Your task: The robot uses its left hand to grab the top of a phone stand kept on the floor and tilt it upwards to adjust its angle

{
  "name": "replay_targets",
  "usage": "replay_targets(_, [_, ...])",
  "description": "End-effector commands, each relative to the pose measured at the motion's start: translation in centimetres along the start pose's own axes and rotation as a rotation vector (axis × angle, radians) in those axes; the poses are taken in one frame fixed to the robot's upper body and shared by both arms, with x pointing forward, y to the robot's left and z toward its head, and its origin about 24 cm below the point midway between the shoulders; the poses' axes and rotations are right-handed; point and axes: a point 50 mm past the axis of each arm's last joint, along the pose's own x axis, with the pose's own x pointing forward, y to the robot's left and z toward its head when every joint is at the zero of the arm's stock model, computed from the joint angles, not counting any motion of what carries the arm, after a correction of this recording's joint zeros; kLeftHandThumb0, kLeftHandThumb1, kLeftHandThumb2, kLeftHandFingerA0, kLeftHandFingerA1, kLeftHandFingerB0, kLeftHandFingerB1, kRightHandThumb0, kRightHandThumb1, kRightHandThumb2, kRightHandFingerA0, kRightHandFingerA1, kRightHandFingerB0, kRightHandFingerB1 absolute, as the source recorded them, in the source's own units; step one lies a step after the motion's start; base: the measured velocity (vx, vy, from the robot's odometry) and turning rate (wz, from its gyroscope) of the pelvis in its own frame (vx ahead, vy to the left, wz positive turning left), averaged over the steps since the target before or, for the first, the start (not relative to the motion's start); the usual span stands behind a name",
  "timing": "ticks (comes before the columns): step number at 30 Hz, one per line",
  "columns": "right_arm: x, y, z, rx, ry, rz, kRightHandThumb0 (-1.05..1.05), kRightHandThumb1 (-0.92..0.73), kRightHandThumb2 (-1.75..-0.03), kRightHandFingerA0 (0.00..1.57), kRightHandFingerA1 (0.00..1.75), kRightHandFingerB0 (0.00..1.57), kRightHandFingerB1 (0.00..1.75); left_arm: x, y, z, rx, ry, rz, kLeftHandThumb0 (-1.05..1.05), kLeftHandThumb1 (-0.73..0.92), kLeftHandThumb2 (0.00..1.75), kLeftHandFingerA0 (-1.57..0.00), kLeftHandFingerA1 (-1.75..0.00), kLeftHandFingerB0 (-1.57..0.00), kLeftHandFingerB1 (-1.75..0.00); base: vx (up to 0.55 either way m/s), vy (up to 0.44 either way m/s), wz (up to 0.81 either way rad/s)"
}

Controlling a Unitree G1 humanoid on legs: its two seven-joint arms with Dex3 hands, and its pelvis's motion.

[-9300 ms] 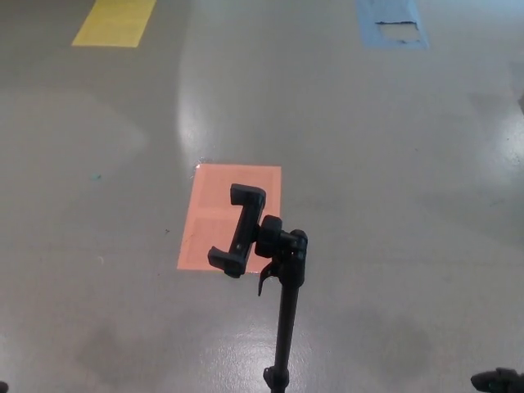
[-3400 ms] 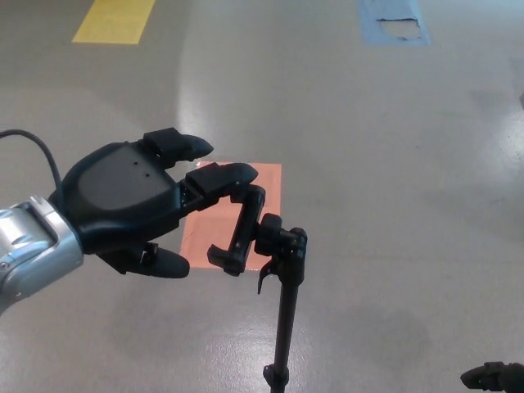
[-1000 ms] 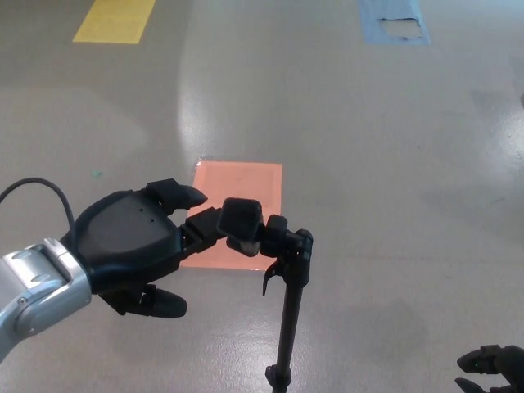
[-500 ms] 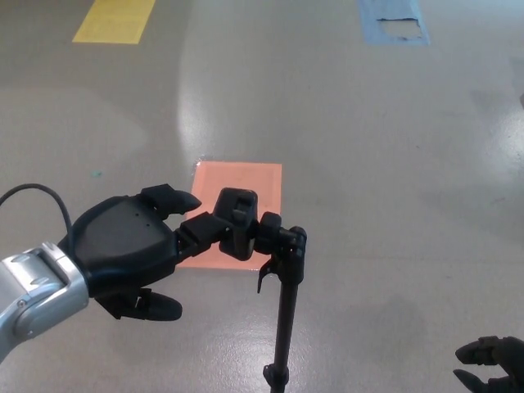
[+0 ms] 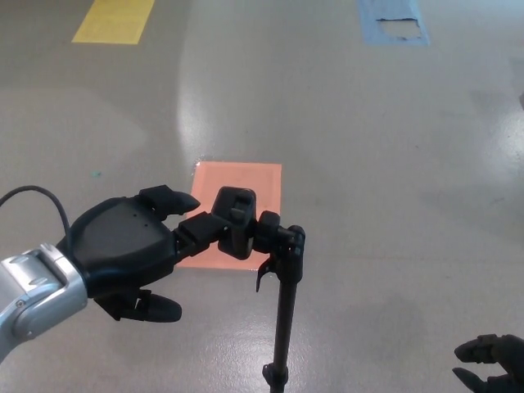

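Since half a second ago little has shifted: the left hand (image 5: 123, 254) and the phone stand's clamp (image 5: 233, 223) sit a touch lower and further left in the head view, and against the first picture the clamp is tipped up, showing its end rather than its long side.

Reaching in from the near left, the left hand has one outstretched finger against the left side of the clamp, touching it; another finger (image 5: 169, 198) juts out above and its thumb hangs free below the palm, so this is a push with a finger, not a hold. The phone stand (image 5: 284, 319) rises on a thin black pole from the near edge of the floor (image 5: 393, 164), its head in front of an orange patch (image 5: 246, 184). Far off lie a yellow patch (image 5: 115, 20) to the left and a blue patch (image 5: 391, 22) to the right. At the near right corner only part of the right hand (image 5: 491, 360) shows; its fingers are open.
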Motion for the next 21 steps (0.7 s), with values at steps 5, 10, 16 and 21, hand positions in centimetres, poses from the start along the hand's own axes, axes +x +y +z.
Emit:
replay_targets(5, [-0.1, -0.8, 0.0, -0.002, 0.009, -0.002, -0.58, -0.83, -0.65, 0.27, 0.37, 0.25, 0.32, -0.6, -1.0, 0.2, 0.000, -0.017, -0.057, -0.89, 0.68, 0.81, -0.10, -0.24, 0.00, -0.11, 0.00, 0.000, 0.00])
replay_targets(10, [-0.1, -0.9, 0.0, 0.003, 0.005, 0.001, -0.58, -0.83, -0.65, 0.27, 0.36, 0.25, 0.32, -0.8, -1.4, 0.8, -0.004, -0.033, -0.071, -0.83, 0.64, 1.01, -0.07, -0.29, 0.00, -0.16, 0.00, 0.000, 0.00])
replay_targets(16, [-0.1, -1.0, 0.1, 0.009, 0.010, 0.002, -0.58, -0.83, -0.65, 0.26, 0.36, 0.25, 0.31, -1.1, -1.8, 1.1, -0.038, -0.050, -0.075, -0.83, 0.64, 1.01, -0.07, -0.30, 0.00, -0.16, 0.00, 0.000, 0.00])
replay_targets(21, [-0.1, -1.0, 0.1, 0.014, 0.010, 0.000, -0.58, -0.82, -0.64, 0.26, 0.36, 0.24, 0.32, -1.1, -1.6, 0.9, -0.041, -0.050, -0.055, -0.88, 0.67, 1.02, -0.17, -0.37, 0.00, -0.12, 0.00, 0.000, 0.00])
